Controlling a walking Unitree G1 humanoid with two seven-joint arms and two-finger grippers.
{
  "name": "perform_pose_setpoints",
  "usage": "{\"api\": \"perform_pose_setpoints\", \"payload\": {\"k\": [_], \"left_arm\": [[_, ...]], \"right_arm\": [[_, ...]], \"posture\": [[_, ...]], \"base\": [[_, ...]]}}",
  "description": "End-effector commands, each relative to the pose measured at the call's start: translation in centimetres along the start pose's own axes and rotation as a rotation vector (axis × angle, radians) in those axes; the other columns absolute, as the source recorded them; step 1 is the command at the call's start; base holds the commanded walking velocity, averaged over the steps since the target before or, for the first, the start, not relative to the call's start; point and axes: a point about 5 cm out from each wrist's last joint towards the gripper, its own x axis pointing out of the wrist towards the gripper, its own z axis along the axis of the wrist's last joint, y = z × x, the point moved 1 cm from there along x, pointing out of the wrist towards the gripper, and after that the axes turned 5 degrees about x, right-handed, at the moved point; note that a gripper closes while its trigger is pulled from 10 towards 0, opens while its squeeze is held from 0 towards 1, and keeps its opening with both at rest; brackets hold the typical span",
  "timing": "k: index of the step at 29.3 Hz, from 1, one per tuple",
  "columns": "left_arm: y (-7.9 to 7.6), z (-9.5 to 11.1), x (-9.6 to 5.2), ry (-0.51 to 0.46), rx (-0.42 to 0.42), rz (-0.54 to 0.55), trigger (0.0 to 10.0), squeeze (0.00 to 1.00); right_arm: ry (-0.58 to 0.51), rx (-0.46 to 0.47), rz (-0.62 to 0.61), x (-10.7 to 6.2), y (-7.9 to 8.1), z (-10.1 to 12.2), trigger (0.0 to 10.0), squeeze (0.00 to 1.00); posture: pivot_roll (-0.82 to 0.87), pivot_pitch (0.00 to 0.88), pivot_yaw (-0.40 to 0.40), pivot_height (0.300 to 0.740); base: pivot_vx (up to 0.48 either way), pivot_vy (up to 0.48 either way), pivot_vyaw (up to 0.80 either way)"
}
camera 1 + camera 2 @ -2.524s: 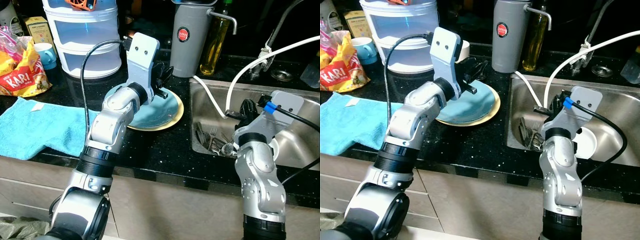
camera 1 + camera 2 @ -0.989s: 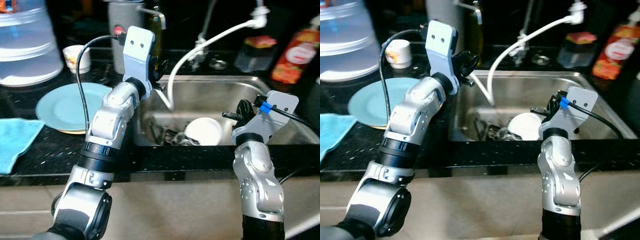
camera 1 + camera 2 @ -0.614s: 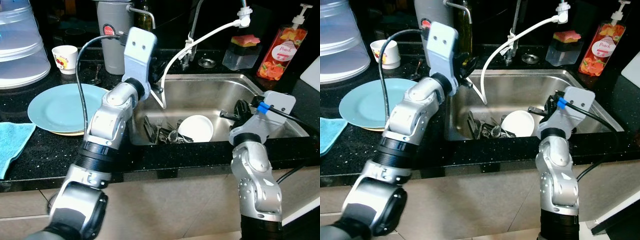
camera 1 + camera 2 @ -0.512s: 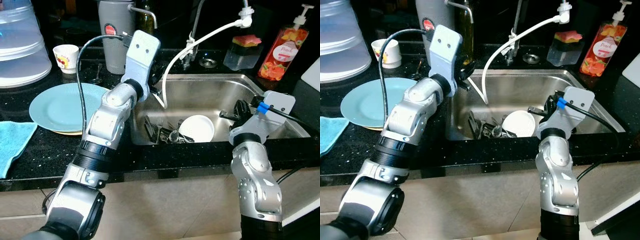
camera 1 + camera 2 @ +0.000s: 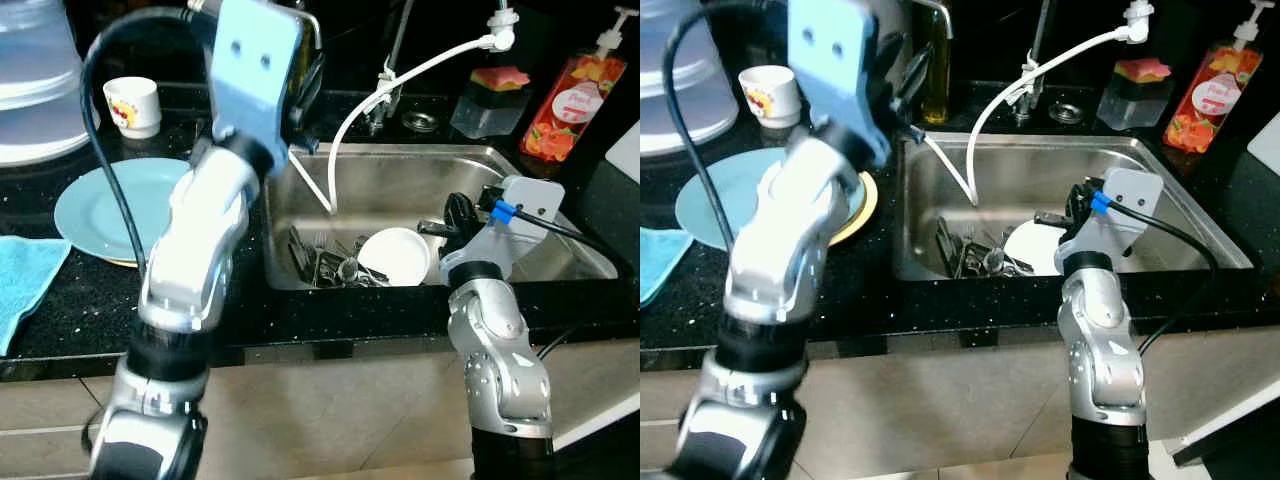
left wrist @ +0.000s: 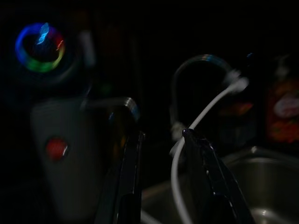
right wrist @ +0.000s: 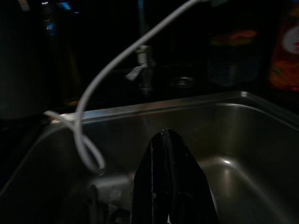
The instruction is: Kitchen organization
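Observation:
A steel sink (image 5: 430, 183) holds a white bowl (image 5: 395, 255) and a pile of cutlery (image 5: 325, 266) on its floor. A light blue plate (image 5: 100, 205) lies on the black counter left of the sink. My left gripper (image 6: 162, 134) is raised high above the sink's back left corner, open, with nothing between its fingers (image 5: 310, 82). My right gripper (image 5: 430, 227) hovers over the sink's right front part, just right of the bowl. It is shut and empty, as the right wrist view shows from its fingertips (image 7: 163, 136).
A white hose (image 5: 400, 80) runs from the tap down into the sink. A small printed cup (image 5: 132, 104) and a clear container (image 5: 35, 80) stand at the back left. A blue towel (image 5: 20, 285) lies front left. A soap bottle (image 5: 557, 110) and sponge holder (image 5: 490, 95) stand back right.
My left arm has lifted up toward the camera, carrying its open gripper higher. My right gripper has shifted a little left over the sink. The bowl, cutlery and plate lie as before.

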Motion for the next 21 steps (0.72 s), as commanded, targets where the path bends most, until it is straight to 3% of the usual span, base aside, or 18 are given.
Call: {"api": "perform_pose_setpoints", "payload": {"k": [1,8,18,21], "left_arm": [[0.4,-0.1,-0.8,-0.007,0.012,0.038,10.0,0.00],[0.3,-1.0,-1.8,0.022,0.058,0.024,10.0,0.00],[0.3,-0.9,-2.1,0.038,0.060,0.043,10.0,0.00],[0.3,-1.0,-2.1,0.041,0.060,0.046,10.0,0.00]], "right_arm": [[-0.019,-0.009,0.026,0.0,0.4,0.3,10.0,0.00],[-0.019,-0.012,0.032,0.1,0.4,0.3,10.0,0.00],[-0.016,-0.004,0.033,0.0,0.6,0.0,10.0,0.00],[-0.016,-0.004,0.034,0.1,0.6,0.0,10.0,0.00]], "posture": [[0.23,0.026,-0.108,0.740],[0.24,0.026,-0.104,0.740],[0.25,0.018,-0.099,0.740],[0.25,0.016,-0.098,0.740]], "base": [[0.000,0.000,0.00],[0.000,0.000,0.00],[0.000,0.000,0.00],[-0.304,0.000,0.00]]}}
